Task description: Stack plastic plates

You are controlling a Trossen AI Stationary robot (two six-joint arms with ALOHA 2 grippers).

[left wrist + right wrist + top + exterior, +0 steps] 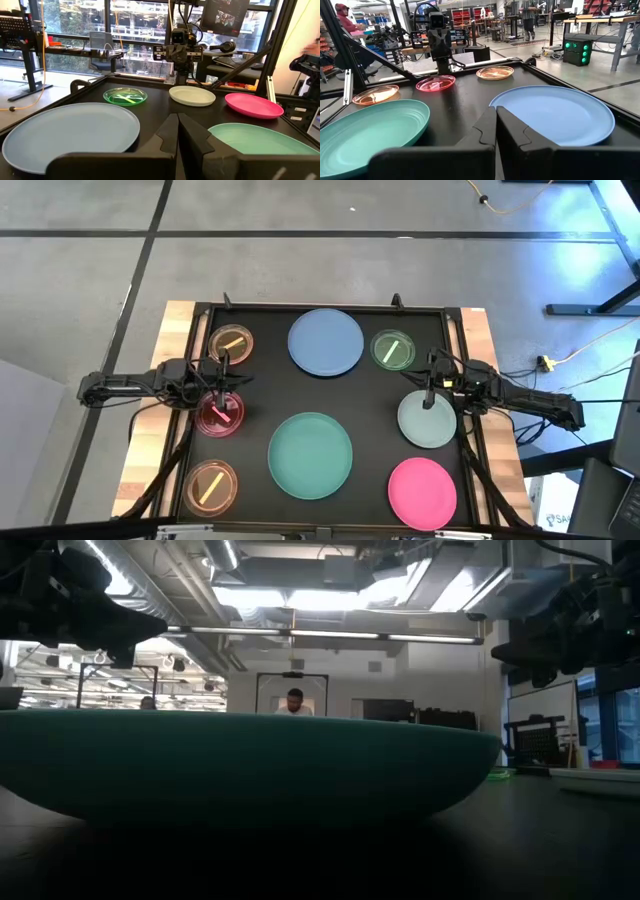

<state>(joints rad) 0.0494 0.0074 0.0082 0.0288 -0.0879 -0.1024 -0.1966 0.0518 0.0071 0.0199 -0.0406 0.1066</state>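
Observation:
Several round plates lie flat on the black table. The large ones are blue (326, 342), teal (310, 454), grey-green (427, 420) and pink (422, 492). The small translucent ones are two orange (231, 343) (211, 485), a green (392, 349) and a red (220, 413). My left gripper (228, 377) (177, 125) hovers shut between the far orange plate and the red one, pointing level toward the table's right. My right gripper (425, 386) (496, 117) hovers shut over the grey-green plate's far rim, pointing left. Neither touches a plate.
A raised black frame (320, 308) borders the table, with wooden strips (160, 420) outside it. Most of the low view's width is spanned by the teal plate (250, 765). People (294, 700) are in the room beyond. Bare table shows between the plates at the middle (260, 395).

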